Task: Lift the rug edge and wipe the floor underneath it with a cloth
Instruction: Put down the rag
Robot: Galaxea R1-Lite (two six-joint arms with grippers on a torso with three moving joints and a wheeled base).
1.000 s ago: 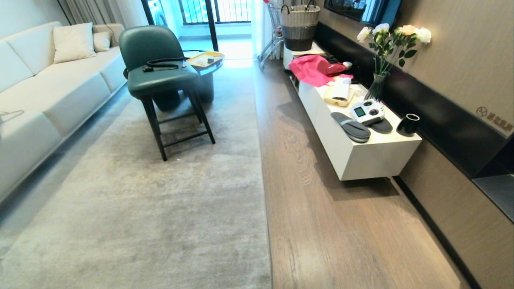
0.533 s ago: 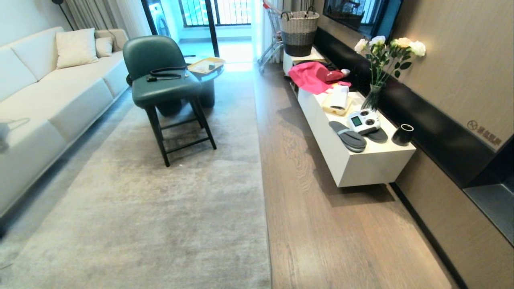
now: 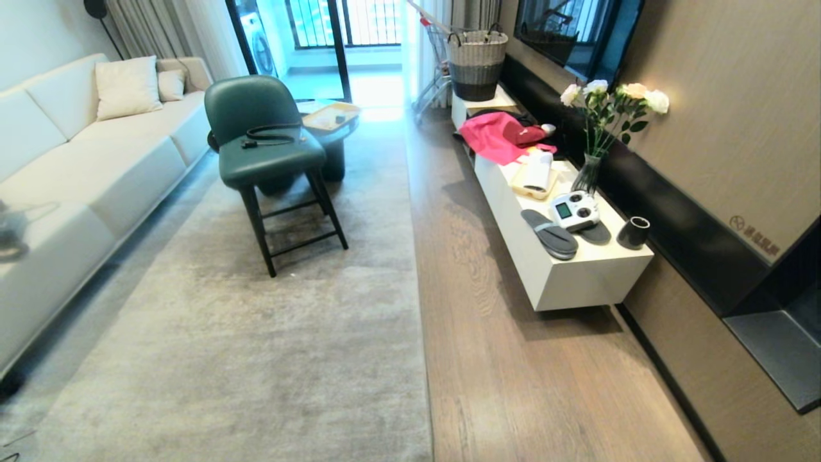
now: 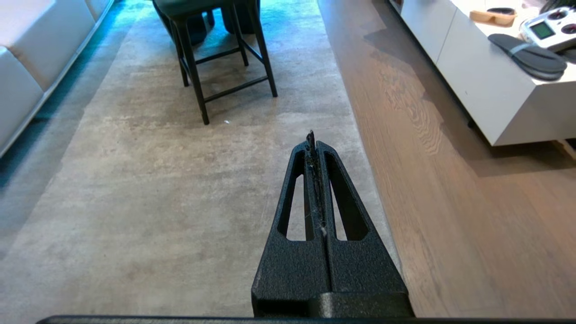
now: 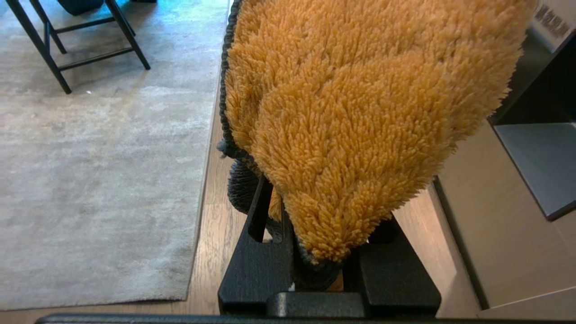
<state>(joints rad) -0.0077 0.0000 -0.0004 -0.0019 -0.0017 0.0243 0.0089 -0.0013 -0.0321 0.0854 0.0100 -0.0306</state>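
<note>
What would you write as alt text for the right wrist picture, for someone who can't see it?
A fluffy orange cloth with a dark grey edge fills most of the view, clamped in the black right gripper. Below it lies brown wood floor, with the grey rug beside it, its edge and near corner flat on the planks. Black chair legs stand on the rug farther off.

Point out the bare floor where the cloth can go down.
Free: the wood floor strip between the rug edge and the white cabinet. Crowded: the cabinet top, with slippers, controller, cup, vase.
</note>
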